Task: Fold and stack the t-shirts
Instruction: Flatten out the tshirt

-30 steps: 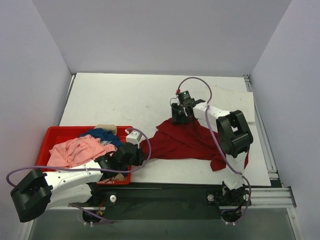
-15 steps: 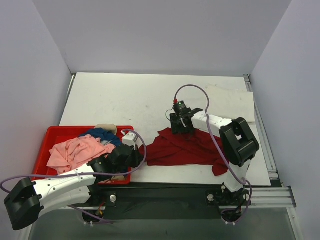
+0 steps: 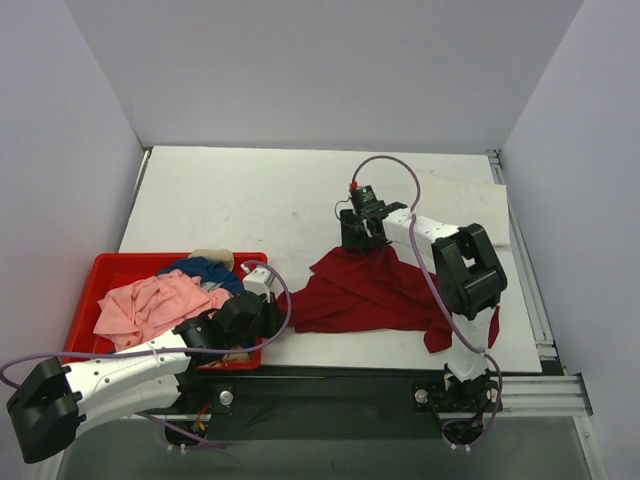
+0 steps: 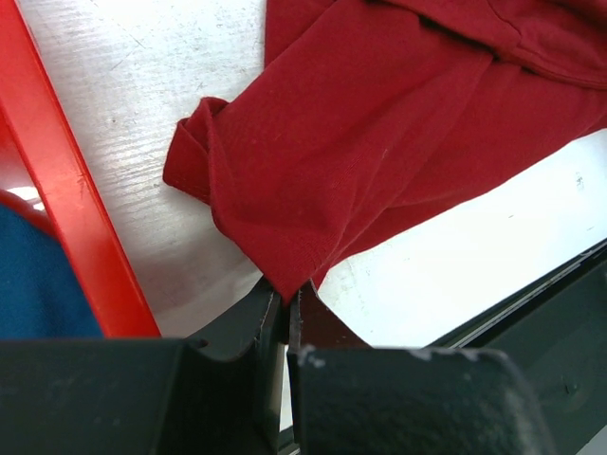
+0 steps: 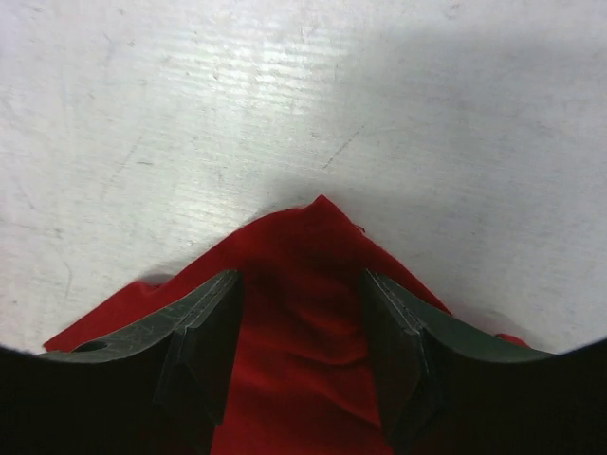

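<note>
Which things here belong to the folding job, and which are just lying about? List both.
Job:
- dark red t-shirt on the table, one corner pinched by the left gripper
- pink t-shirt, blue t-shirt and beige t-shirt, heaped in the bin

Lying about:
- red bin
- table
- purple cables

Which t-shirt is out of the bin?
The dark red t-shirt: it alone lies on the table, right of the red bin, its corner pinched in the left tool. The pink, blue and beige ones are heaped inside the bin.
</note>
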Robot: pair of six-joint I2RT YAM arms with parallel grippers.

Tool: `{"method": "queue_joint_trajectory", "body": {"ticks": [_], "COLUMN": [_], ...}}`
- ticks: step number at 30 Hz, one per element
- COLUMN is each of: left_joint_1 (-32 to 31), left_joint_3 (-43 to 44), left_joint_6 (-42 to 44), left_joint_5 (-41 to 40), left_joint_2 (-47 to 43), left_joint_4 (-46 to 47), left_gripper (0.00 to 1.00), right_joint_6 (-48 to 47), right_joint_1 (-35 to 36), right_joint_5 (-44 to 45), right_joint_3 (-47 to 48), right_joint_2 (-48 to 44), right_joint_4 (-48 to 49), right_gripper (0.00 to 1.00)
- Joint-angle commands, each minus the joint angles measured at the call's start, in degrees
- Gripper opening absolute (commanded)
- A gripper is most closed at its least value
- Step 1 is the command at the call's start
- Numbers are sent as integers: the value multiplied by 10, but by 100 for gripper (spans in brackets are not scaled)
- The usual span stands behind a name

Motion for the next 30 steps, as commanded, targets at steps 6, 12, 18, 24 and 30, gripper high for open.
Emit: {"method": "queue_joint_trajectory", "body": {"ticks": [6,12,18,24,30], "left_joint_1": [-3,-4,-4,-4,-4], "left_joint_3": [1,-1,-5,-6,-6], "left_joint_6": [-3,-6,-7,-9,-10], "left_joint_5": [7,6,5,7,6], "left_joint_2": [14,12,12,10,3], "left_joint_4": [-2,-2,-2,-5,-9], "left_gripper": [0,0,0,0,0], "right_joint_6": [-21,-30,-32,-40,-47], "right_joint_1": [-4,-7,-13,-22,-27], "right_joint_5": [9,13,7,1,-7], "right_joint_3": [26,36,42,59,77], "right_joint_2": [44,61,53,58,75], "right_joint_4": [0,11,25,28,28], "right_gripper": [52,52,52,52,53]}}
